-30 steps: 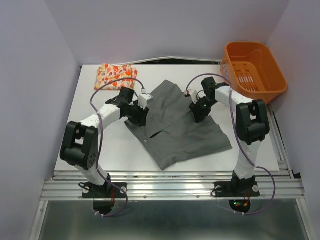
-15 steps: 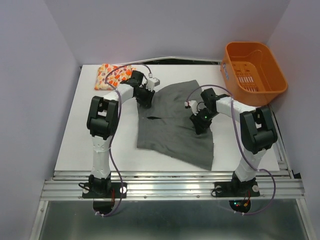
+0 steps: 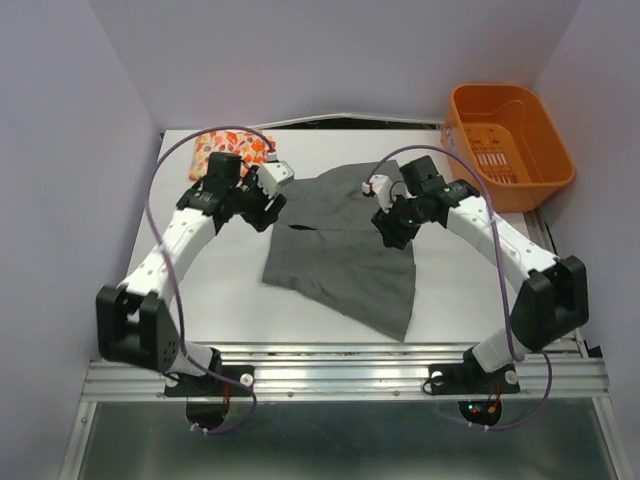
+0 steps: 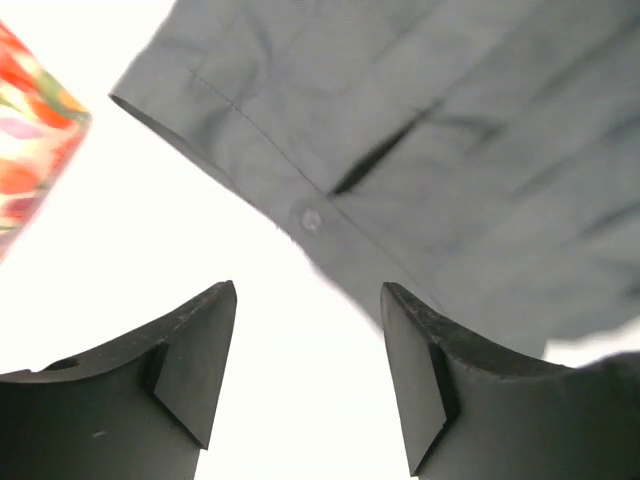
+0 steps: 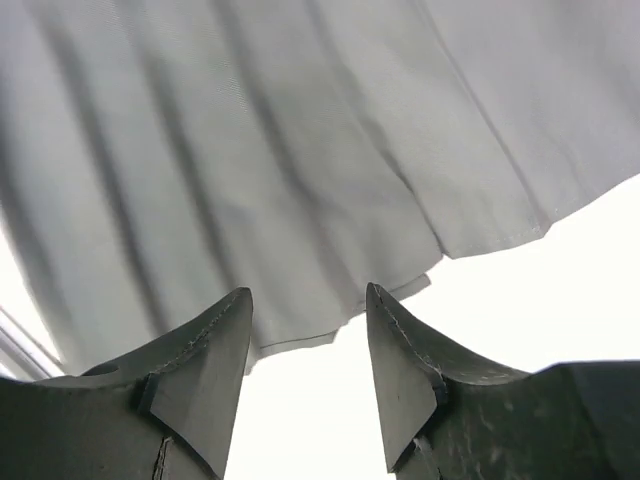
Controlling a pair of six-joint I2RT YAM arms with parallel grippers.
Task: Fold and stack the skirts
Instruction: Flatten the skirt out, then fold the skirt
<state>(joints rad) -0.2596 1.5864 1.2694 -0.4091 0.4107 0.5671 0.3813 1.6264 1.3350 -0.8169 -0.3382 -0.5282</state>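
Dark grey plain cloth skirt (image 3: 342, 255) lies at the centre of the white desk (image 3: 205, 290), its buttoned edge toward 9 o'clock and its far corner trailing toward 5 o'clock. A second ago it sprawled wide and slantwise. Since then both arms have swung it round and drawn it in, so it now sits narrower and squarer to the desk.

The left fingers (image 3: 268, 203) hover at the skirt's 10 o'clock corner, apart and holding nothing; the left wrist view shows the button (image 4: 311, 218) and slit just ahead of them. The right fingers (image 3: 390, 228) hang over the 3 o'clock edge, also apart and empty, with the skirt's edge (image 5: 300, 200) lying loose in soft ridges in front of them.

The cream skirt with the orange, red and yellow leafy print (image 3: 222, 146) rests folded at 11 o'clock, and the orange plastic basket (image 3: 462, 125) stands at 1 o'clock. By my judgement the grey skirt is now placed for its first fold, which calls for fresh grips on its edges.
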